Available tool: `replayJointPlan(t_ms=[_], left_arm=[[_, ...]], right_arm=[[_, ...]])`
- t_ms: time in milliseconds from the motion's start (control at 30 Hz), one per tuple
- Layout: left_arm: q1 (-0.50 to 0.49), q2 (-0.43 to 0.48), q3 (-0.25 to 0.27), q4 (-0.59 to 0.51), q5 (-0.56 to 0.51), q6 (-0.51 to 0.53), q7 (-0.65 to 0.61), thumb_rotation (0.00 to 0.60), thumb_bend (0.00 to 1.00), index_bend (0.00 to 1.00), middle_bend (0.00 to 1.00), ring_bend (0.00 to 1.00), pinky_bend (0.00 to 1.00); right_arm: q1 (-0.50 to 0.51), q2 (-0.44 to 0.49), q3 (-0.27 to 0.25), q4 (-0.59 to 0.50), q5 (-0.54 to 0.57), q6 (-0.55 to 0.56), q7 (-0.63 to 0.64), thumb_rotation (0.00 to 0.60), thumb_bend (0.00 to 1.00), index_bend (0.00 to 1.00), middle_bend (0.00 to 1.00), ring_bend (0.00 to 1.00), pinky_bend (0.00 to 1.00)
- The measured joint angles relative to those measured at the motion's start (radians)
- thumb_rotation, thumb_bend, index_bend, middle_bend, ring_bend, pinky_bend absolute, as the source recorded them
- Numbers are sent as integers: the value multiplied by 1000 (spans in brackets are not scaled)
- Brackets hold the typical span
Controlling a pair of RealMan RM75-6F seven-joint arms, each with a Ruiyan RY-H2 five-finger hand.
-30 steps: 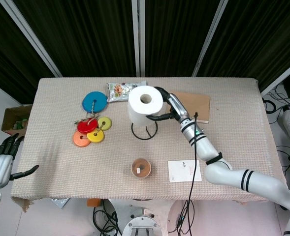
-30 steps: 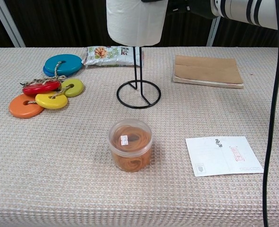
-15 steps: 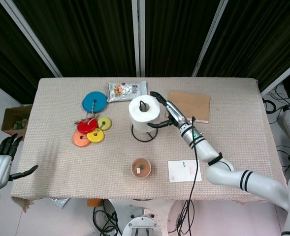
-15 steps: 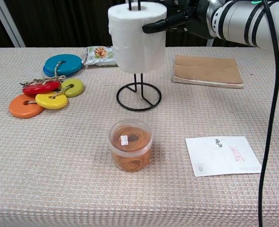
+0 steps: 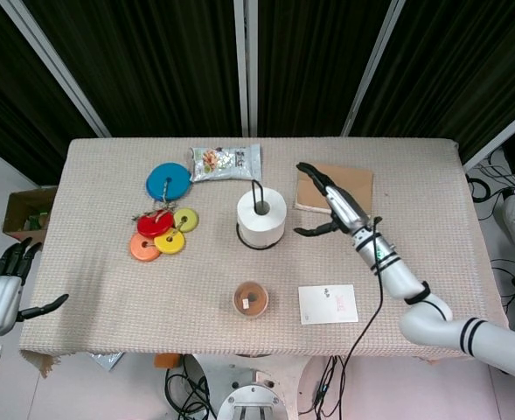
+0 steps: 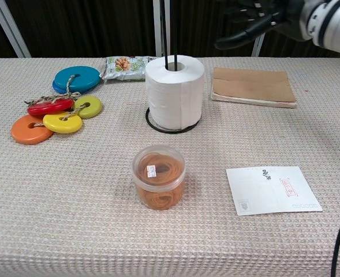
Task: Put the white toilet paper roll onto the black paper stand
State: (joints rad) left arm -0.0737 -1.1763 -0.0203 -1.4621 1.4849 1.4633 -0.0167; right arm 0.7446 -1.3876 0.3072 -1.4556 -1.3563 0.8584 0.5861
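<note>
While the head view takes in both hands, the chest view shows only the right hand point(image 6: 256, 23), raised above the far edge of the tabletop point(image 6: 71, 231) with fingers spread and nothing in them. From above, that right hand point(image 5: 327, 206) hangs over the near left corner of the brown cardboard sheet point(image 5: 336, 188), clear of the white toilet paper roll point(image 5: 261, 217). The left hand point(image 5: 8, 284) sits off the tabletop's left edge, fingers apart and empty.

One roll sits fully down on the black paper stand point(image 6: 168, 128) near the middle of the tabletop, the stand's two rods rising through its core and the ring base ringing its foot. Half a second ago the hand was touching the roll, which rode halfway up the rods; now it has let go and drawn back to the right.

Five coloured discs point(image 5: 163, 223) lie toward the left edge, one snack packet point(image 5: 226, 162) by the far edge, one round tub point(image 6: 159, 176) and one white card point(image 6: 272, 189) nearer the front.
</note>
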Motion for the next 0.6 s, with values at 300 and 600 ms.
replayJointPlan(t_ms=[300,600], left_arm=[[8,-10,-6,6,-5,15,-5,114,13,65,29,49,215],[2,-18,-2,-4,7,10,21,115,13,65,29,49,216]], right_arm=[[-274,153,-191,-12,-94,275,-467,600,60,0,0,0,0],[-581,156,-310,91,-49,557,-624,600,63,0,0,0,0]])
